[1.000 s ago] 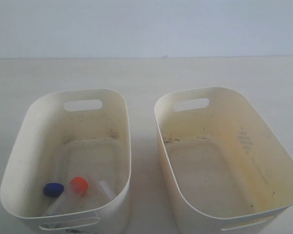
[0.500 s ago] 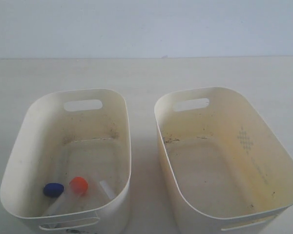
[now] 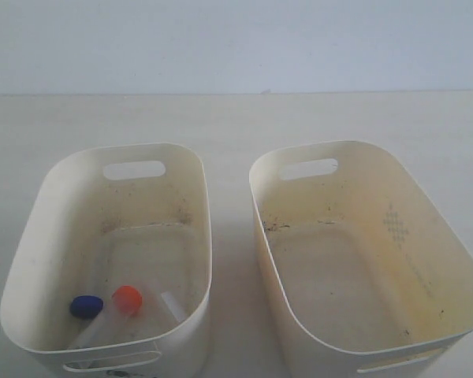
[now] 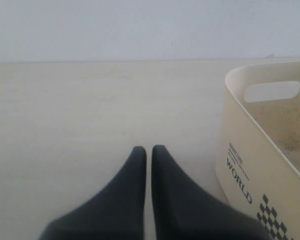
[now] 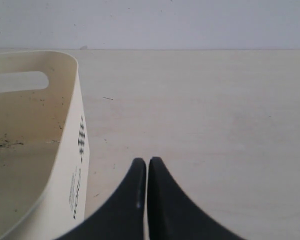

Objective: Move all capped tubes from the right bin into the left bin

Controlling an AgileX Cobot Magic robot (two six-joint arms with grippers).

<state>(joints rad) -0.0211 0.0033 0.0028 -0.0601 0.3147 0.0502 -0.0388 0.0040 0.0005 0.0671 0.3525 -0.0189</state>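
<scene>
In the exterior view the left bin [image 3: 102,153] holds capped tubes at its near end: one with a blue cap [image 3: 87,306], one with an orange-red cap [image 3: 127,300], and a clear tube body [image 3: 172,305] beside them. The near wall hides their lower parts. The right bin [image 3: 355,144], marked with a dotted diamond [image 3: 396,224], shows only its bare stained floor. Neither gripper appears in the exterior view. My left gripper [image 4: 149,150] is shut and empty over the table beside the left bin [image 4: 240,150]. My right gripper [image 5: 147,162] is shut and empty beside the right bin [image 5: 75,125].
Both bins stand side by side on a pale wooden table [image 3: 236,118], with a narrow gap between them. A plain light wall [image 3: 236,39] rises behind the table's far edge.
</scene>
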